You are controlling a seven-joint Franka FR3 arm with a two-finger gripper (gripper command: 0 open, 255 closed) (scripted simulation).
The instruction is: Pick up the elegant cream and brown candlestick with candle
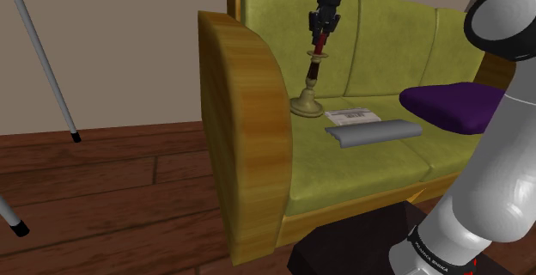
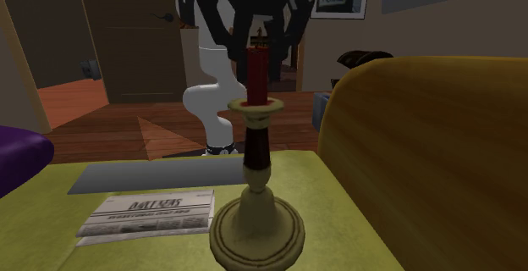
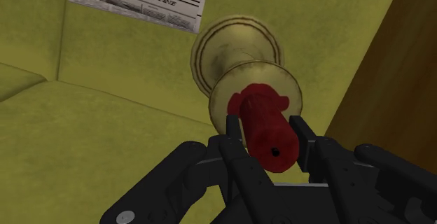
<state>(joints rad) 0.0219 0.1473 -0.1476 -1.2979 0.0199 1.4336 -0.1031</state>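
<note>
The candlestick (image 1: pixel 307 101) stands upright on the green sofa seat near the wooden armrest. It has a cream round base (image 2: pixel 256 231), a brown stem and a dark red candle (image 2: pixel 256 76) on top. My gripper (image 1: pixel 322 29) comes straight down over it and is shut on the candle's upper part. In the wrist view the candle (image 3: pixel 265 126) sits clasped between the two fingertips (image 3: pixel 233 133), with the cream cup and base (image 3: pixel 234 47) beyond it. In the second exterior view the gripper (image 2: pixel 256 42) is at the candle's tip.
A folded newspaper (image 1: pixel 352 113) and a grey flat slab (image 1: pixel 378 131) lie on the seat beside the candlestick. A purple cushion (image 1: pixel 451 103) rests further along the sofa (image 1: pixel 344 174). The tall wooden armrest (image 1: pixel 245 136) stands close to the candlestick.
</note>
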